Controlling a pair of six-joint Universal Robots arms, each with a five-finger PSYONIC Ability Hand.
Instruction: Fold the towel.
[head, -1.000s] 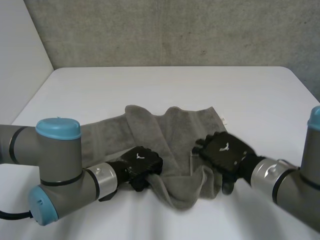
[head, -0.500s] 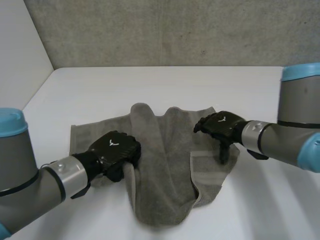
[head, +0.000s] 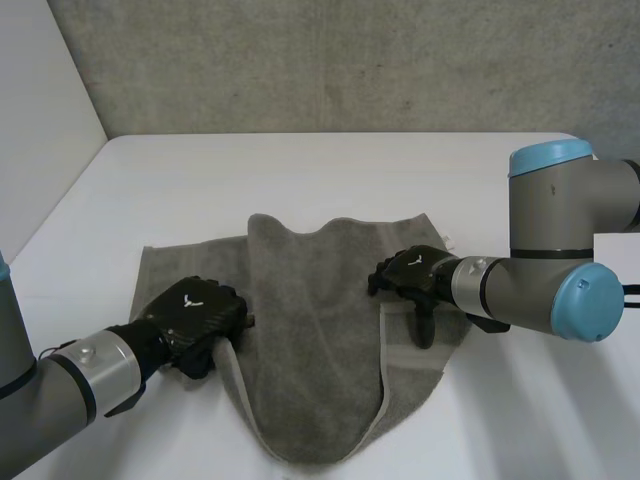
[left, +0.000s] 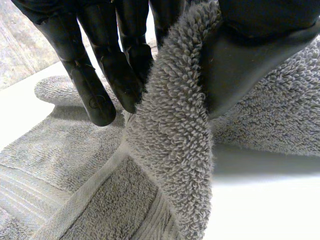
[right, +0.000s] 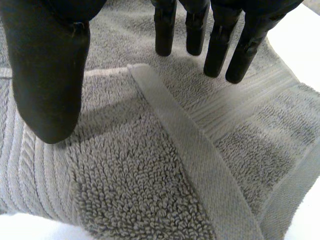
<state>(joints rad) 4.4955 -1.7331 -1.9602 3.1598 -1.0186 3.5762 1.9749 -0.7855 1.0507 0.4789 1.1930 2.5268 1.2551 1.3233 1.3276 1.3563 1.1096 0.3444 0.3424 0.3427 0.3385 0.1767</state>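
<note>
A grey terry-cloth towel (head: 320, 340), its looped pile coarse beside a flat woven band (right: 192, 145), on a smooth, matt white worktop (head: 300, 170). The left hand (head: 190, 318) and right hand (head: 412, 272) look like black, faintly glossy plastic. Behind, a rough concrete wall (head: 350, 60).

Bright, even light w/ soft shadows

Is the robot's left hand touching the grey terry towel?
Touching. In the left wrist view the left hand pinches a fold of grey terry towel between thumb and fingers.
</note>
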